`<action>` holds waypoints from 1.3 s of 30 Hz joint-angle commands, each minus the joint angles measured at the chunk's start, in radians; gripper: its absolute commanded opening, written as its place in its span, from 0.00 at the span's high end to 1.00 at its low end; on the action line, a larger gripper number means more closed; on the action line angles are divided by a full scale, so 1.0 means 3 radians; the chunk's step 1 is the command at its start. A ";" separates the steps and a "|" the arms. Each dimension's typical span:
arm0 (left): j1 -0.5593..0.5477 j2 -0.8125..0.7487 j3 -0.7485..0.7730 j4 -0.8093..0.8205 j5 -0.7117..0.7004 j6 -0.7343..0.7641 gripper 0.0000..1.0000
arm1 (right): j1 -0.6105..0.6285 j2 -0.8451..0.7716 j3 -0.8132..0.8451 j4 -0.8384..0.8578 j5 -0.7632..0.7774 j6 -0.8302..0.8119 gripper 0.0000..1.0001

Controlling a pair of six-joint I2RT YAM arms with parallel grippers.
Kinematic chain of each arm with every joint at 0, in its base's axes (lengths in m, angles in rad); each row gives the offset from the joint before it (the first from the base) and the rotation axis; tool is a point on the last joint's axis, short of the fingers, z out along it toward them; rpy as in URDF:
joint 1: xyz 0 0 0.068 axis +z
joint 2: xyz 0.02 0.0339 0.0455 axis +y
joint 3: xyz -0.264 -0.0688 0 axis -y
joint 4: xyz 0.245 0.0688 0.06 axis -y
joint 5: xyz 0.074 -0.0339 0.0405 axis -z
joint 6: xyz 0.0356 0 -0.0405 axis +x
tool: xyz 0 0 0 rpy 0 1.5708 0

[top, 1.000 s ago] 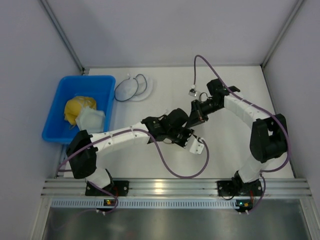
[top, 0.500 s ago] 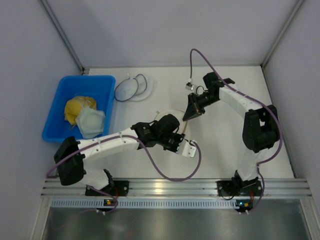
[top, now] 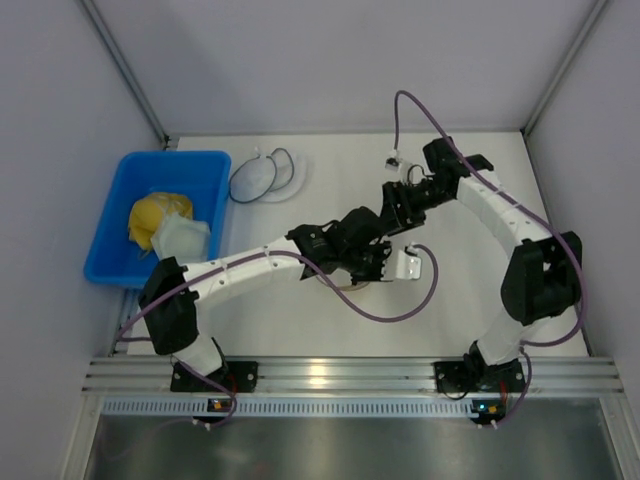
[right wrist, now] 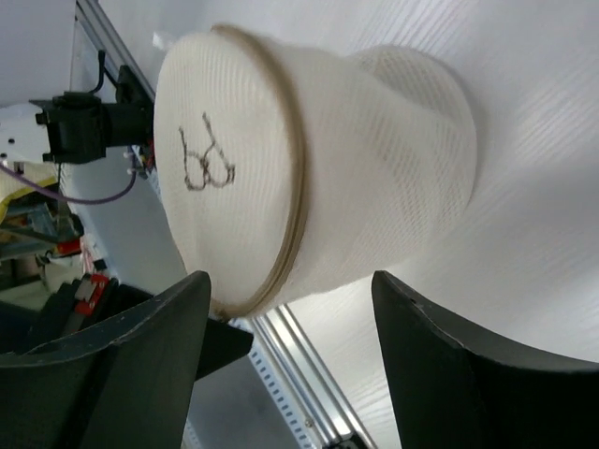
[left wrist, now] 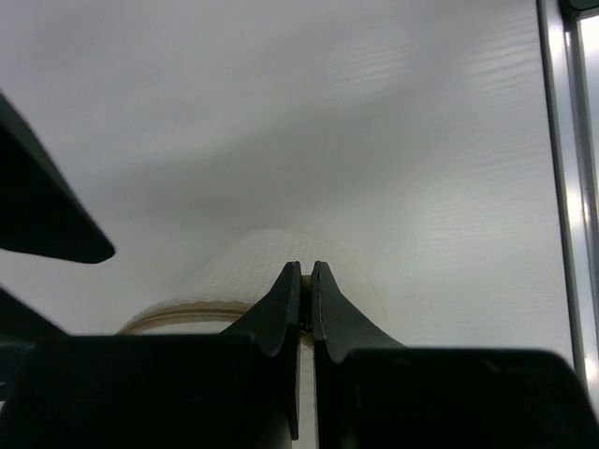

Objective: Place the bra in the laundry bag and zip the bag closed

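Note:
The laundry bag is a white mesh pouch with a tan-brown rim, bulging and turned on its side on the white table. A small dark squiggle shows on its round face. My left gripper is shut on the tan rim at the bag's near edge. My right gripper is open, one finger either side of the bag's lower edge and clear of it. In the top view both grippers, left and right, meet mid-table and cover the bag. The bra is hidden.
A blue bin at the left holds a yellow cloth bundle and a pale mesh piece. Black-rimmed round pouches lie at the back. The aluminium rail runs along the near edge; purple cables loop over the table.
My right gripper has gone from shut to wide open, letting go of the bag. The left gripper has turned almost in place, still shut on the bag's rim.

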 commanded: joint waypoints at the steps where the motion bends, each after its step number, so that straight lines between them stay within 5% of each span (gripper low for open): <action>1: 0.0048 0.0105 0.0270 0.0075 -0.0053 0.0107 1.00 | -0.0036 -0.0345 -0.0261 -0.0211 -0.0089 -0.0146 0.30; 10: 0.0059 0.0228 0.0449 0.0085 -0.0073 0.0302 1.00 | 0.0224 -0.0171 -0.0533 0.0014 -0.0500 0.0089 0.33; 13: 0.0059 0.0228 0.0434 0.0085 -0.0058 0.0292 1.00 | 0.0276 -0.0140 -0.0528 0.0040 -0.0485 0.0120 0.58; 14: 0.0054 0.0218 0.0414 0.0085 0.0003 0.0292 1.00 | 0.0276 -0.0120 -0.0508 0.0030 -0.0474 0.0120 0.77; 16: 0.0059 0.0162 0.0297 0.0085 0.0070 0.0292 1.00 | 0.0276 -0.0105 -0.0432 0.0009 -0.0423 0.0100 0.97; 17: 0.0059 0.0131 0.0240 0.0085 0.0161 0.0307 1.00 | 0.0260 -0.0094 -0.0406 0.0019 -0.0418 0.0094 1.00; 35: -0.0094 -0.0682 -0.0967 -0.0252 0.0541 0.0154 1.00 | 0.0209 0.0479 0.0499 -0.0446 -0.0346 -0.0443 1.00; 36: -0.0110 -0.0636 -0.0871 -0.0242 0.0525 0.0088 1.00 | 0.0209 0.0468 0.0505 -0.0446 -0.0352 -0.0417 0.98; 39: -0.0115 -0.0356 -0.0493 -0.0196 0.0342 -0.0177 1.00 | 0.0204 0.0341 0.0454 -0.0451 -0.0286 -0.0361 0.70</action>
